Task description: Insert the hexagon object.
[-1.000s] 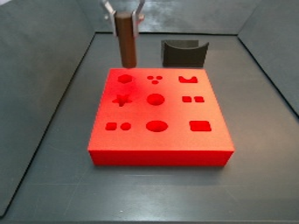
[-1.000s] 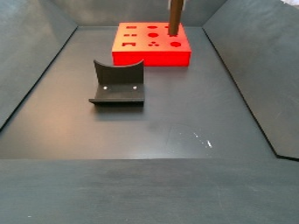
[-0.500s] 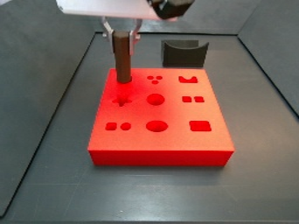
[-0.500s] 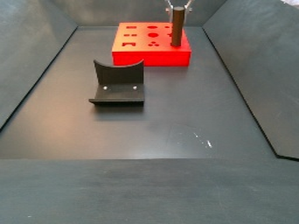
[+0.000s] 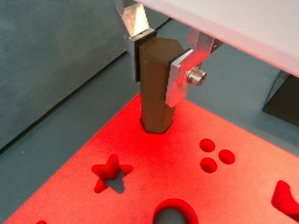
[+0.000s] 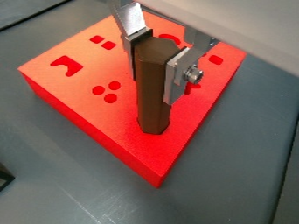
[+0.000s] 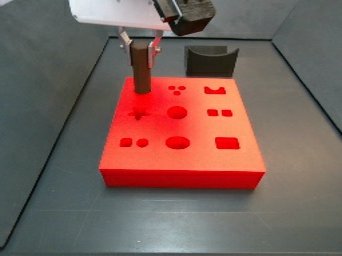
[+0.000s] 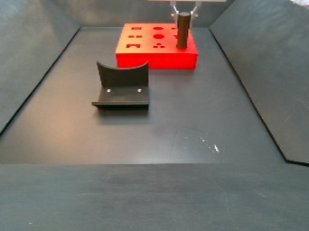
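Observation:
The hexagon object [image 5: 156,87] is a slim reddish-brown six-sided peg, standing upright. My gripper [image 5: 163,54] is shut on its upper part, silver fingers [image 5: 181,77] on opposite flats. Its lower end sits in a hole at a corner of the red block [image 5: 140,166]. It shows the same way in a wrist view, peg [image 6: 149,87] in gripper [image 6: 160,54] over the red block [image 6: 105,114]. In both side views the peg [image 7: 139,72] [image 8: 182,32] stands at the block's corner [image 7: 181,140] [image 8: 151,47] under the gripper [image 7: 142,45] [image 8: 182,15].
The red block has several shaped holes: a star [image 5: 108,171], three dots [image 5: 212,155], round and square ones [image 7: 229,144]. The dark fixture [image 8: 121,87] stands on the grey floor apart from the block; it also shows behind the block [image 7: 210,60]. Grey walls surround the floor.
The gripper has come down with the peg. The peg's lower end, above the block a second ago, now sits lower in the corner hole.

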